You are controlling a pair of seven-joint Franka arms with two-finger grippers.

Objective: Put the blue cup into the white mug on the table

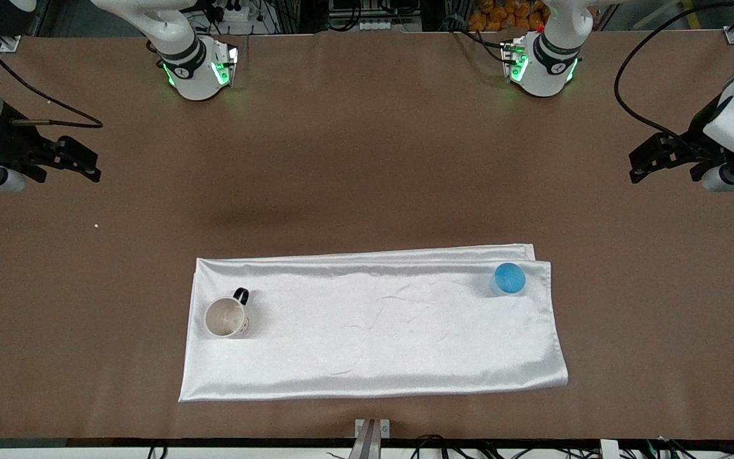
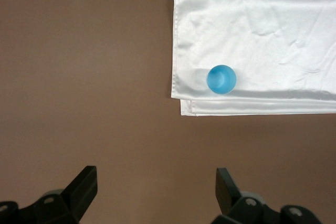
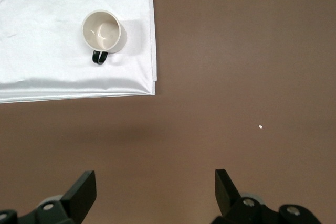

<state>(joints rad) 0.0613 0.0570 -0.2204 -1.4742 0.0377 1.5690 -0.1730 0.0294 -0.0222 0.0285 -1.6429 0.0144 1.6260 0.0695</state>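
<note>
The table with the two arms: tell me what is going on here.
Nothing is being handled yet. The blue cup and the white mug stand upright on a white cloth spread on the table, the cup toward the left arm's end, the mug toward the right arm's end. The left tool and the right tool wait open over bare table at their own ends, holding nothing.

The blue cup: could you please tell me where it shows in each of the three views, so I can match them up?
Front view: the blue cup stands on the white cloth, at the corner toward the left arm's end.
Left wrist view: the cup shows near the cloth's corner, right of centre.
Right wrist view: not in it; only the white mug shows there.
Shared landmark: the white cloth.
</note>
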